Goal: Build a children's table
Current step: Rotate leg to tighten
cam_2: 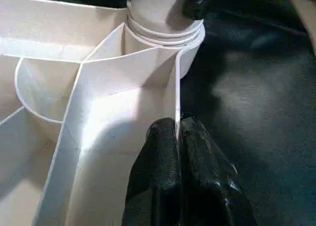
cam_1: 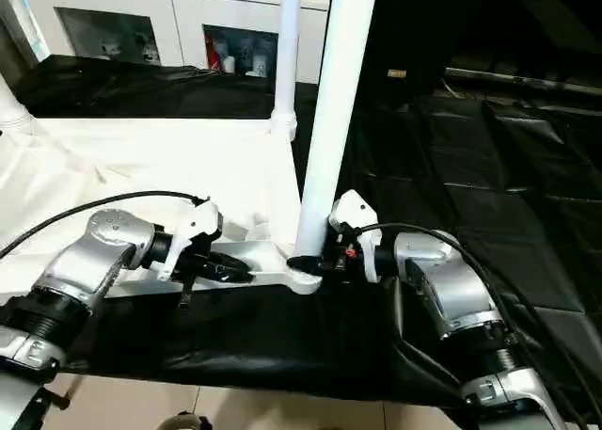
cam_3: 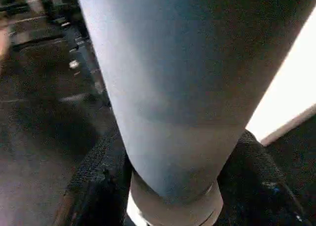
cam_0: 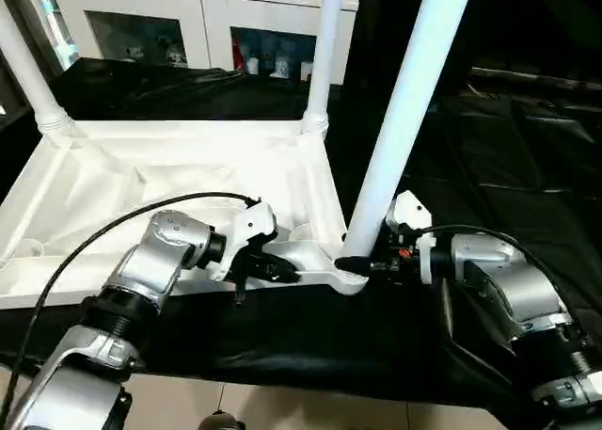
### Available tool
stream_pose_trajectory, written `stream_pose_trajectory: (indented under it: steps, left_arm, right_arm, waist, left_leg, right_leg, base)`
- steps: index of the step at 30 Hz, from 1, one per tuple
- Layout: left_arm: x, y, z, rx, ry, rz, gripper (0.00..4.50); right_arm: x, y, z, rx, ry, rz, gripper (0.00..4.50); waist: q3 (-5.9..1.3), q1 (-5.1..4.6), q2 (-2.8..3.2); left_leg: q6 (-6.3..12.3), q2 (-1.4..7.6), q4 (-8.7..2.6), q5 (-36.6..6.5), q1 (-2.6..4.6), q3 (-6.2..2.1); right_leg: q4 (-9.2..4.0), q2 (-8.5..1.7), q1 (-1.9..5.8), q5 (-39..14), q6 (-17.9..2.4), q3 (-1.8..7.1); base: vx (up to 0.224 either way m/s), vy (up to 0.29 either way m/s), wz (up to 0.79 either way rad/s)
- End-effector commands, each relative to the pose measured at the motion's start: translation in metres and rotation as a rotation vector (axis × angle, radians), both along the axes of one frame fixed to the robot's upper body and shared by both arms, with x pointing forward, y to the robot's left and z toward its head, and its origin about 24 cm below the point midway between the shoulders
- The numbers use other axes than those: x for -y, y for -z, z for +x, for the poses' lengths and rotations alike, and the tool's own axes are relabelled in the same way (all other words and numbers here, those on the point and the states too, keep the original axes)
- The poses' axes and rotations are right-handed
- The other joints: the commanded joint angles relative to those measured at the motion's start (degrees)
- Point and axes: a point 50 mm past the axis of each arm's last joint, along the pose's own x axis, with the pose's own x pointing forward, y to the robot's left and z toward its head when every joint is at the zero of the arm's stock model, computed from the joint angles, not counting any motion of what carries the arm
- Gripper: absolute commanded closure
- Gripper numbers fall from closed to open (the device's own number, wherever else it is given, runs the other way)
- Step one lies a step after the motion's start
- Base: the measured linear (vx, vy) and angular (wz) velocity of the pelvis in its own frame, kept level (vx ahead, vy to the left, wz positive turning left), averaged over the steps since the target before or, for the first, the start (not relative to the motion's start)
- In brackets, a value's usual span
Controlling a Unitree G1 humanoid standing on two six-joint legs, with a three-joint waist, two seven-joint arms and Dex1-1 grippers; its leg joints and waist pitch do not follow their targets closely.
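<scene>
My left gripper (cam_0: 282,268) pinched the tabletop (cam_0: 188,181) rim; my right gripper (cam_3: 170,186) hugged the near corner leg (cam_0: 400,119).

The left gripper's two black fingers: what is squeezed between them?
The left gripper pinches the tabletop's thin side wall, as the left wrist view shows.

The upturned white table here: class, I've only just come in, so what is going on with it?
A two-armed robot is fitting legs to a white plastic rectangular tabletop lying ribbed underside up on black cloth. Its left gripper is shut on the tabletop's thin side wall near a corner. Its right gripper has a finger either side of a long white tubular leg standing in the near corner socket. Two other legs already stand in the far corners.
</scene>
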Motion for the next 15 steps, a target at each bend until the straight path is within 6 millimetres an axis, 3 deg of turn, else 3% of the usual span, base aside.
stream_pose_trajectory:
  steps: [1,3,5,6,8,9,10,11,15]
  left_arm:
    - [0.012,-0.005,0.014,0.059,-0.127,-0.04,4.5]
    - [0.012,-0.005,0.014,0.059,-0.127,-0.04,4.5]
    - [0.026,-0.004,0.026,0.094,-0.266,-0.034,4.5]
    - [0.034,-0.004,0.03,0.106,-0.329,-0.034,4.5]
    - [0.037,-0.004,0.031,0.11,-0.346,-0.035,4.5]
    - [0.042,-0.004,0.034,0.117,-0.379,-0.037,4.5]
    - [0.062,-0.003,0.035,0.132,-0.421,-0.04,4.5]
    - [0.062,-0.003,0.035,0.132,-0.421,-0.04,4.5]
    - [0.084,-0.002,0.031,0.138,-0.405,-0.061,4.5]
  right_arm:
    - [-0.003,0.016,0.008,-0.034,0.162,-0.027,2.54]
    - [-0.003,0.016,0.008,-0.034,0.162,-0.027,2.55]
    - [-0.008,0.031,0.02,-0.07,0.412,-0.041,2.55]
    - [-0.012,0.037,0.025,-0.097,0.519,-0.042,2.55]
    - [-0.014,0.039,0.026,-0.104,0.551,-0.041,2.56]
    - [-0.017,0.042,0.029,-0.118,0.612,-0.042,2.56]
    - [-0.032,0.044,0.036,-0.108,0.705,-0.047,2.56]
    - [-0.032,0.044,0.036,-0.107,0.706,-0.047,2.56]
    - [-0.052,0.038,0.042,-0.07,0.707,-0.027,2.56]
  waist:
    - [-3.34,-0.36,0.04]
    - [-3.35,-0.55,-0.15]
    - [-3.28,-0.91,0.02]
    - [-3.12,-1.14,0.07]
    - [-3.18,-1.2,-0.05]
    - [-3.18,-1.22,0.08]
    - [-3.04,-1.36,0.28]
    - [-3.2,-1.7,0.3]
    - [-3.36,-1.52,0.26]
  left_leg:
    - [0.1,0.59,-3.77,-15.2,1.19,0.3]
    - [-0.54,0.48,-3.87,-16.1,1.08,0.15]
    - [-0.4,0.44,-3.84,-15.9,1.04,0.27]
    - [-1.29,0.29,-3.98,-17.5,1.1,0.11]
    - [-1.88,0.32,-4.03,-18.5,1.3,-0.03]
    - [-1.73,0.33,-4.04,-18.4,1.2,-0.06]
    - [-1.9,0.34,-4.17,-18.6,1.19,-0.07]
    - [-2.51,0.33,-4.15,-18.7,1.22,-0.07]
    - [-1.49,0.17,-3.95,-17.5,1.15,0.05]
  right_leg:
    - [-3.51,-1.72,2.33,-11.8,-12.0,0.84]
    - [-3.57,-1.69,2.5,-13.6,-11.5,0.76]
    - [-3.67,-1.63,2.18,-13.4,-10.9,0.97]
    - [-3.95,-1.64,2.15,-15.9,-10.6,0.83]
    - [-4.3,-1.75,2.18,-18.7,-9.6,0.81]
    - [-4.24,-1.64,2.24,-18.2,-9.4,0.82]
    - [-4.29,-1.55,2.02,-17.5,-9.3,0.88]
    - [-4.11,-1.48,1.93,-16.7,-9.5,0.91]
    - [-4.02,-1.33,2.27,-12.6,-9.6,0.84]
  base:
    - [0.0,0.0,0.0]
    - [0.0,0.0,0.0]
    - [0.0,0.0,0.0]
    - [0.0,0.0,0.0]
    - [0.0,0.0,0.0]
    - [0.0,0.0,0.0]
    - [0.0,0.0,0.0]
    - [0.0,0.0,0.0]
    - [0.0,0.0,0.0]
